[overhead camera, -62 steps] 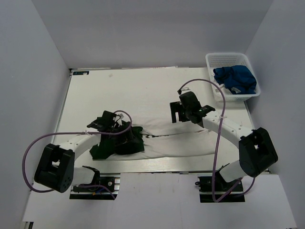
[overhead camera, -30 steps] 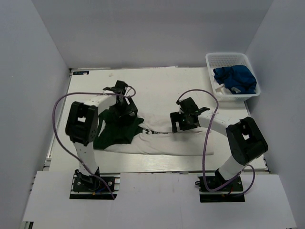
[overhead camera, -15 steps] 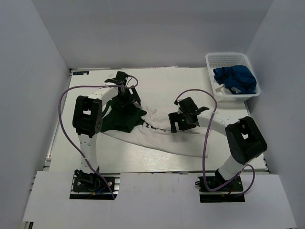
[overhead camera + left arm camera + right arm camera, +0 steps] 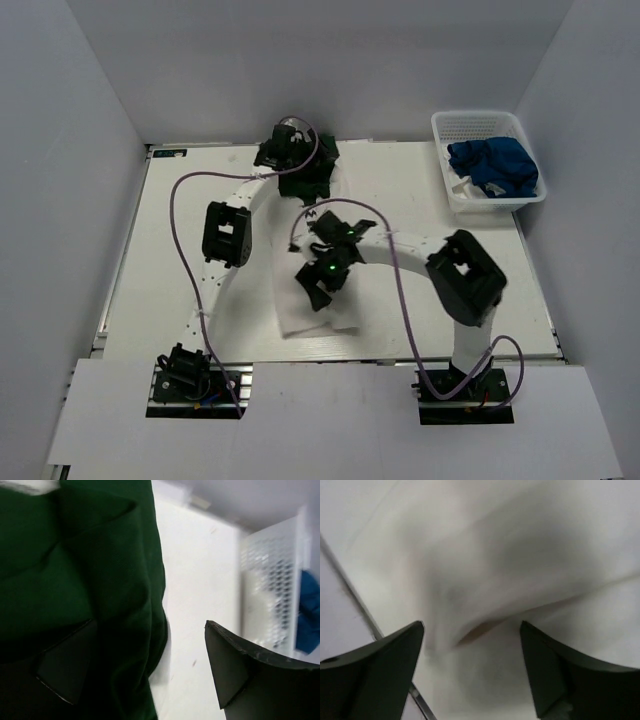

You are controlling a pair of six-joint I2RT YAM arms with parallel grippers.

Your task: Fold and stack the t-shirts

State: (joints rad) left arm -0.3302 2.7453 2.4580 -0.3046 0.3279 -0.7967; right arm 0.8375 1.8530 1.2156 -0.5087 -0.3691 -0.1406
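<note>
The white t-shirt with dark green sleeves (image 4: 322, 318) lies stretched from the table's back middle toward the front. Its green sleeve (image 4: 310, 178) is bunched at the back edge. My left gripper (image 4: 283, 150) is there with its jaws wide apart. In the left wrist view the green cloth (image 4: 75, 580) lies behind the left finger and partly in the gap of the gripper (image 4: 150, 625). My right gripper (image 4: 318, 285) hovers open over the white body, which fills the right wrist view (image 4: 510, 545) under the gripper (image 4: 471, 625). A royal blue t-shirt (image 4: 492, 166) lies in the basket.
The white mesh basket (image 4: 452, 125) stands at the back right corner and also shows in the left wrist view (image 4: 270, 575). The right arm's forearm crosses the table's middle. The table's front metal edge (image 4: 365, 615) runs in front of my right gripper.
My left arm has swung far back, dragging the green sleeve to the back edge, so the shirt turned from lying crosswise to lengthwise. My right gripper moved left and forward over the white body.
</note>
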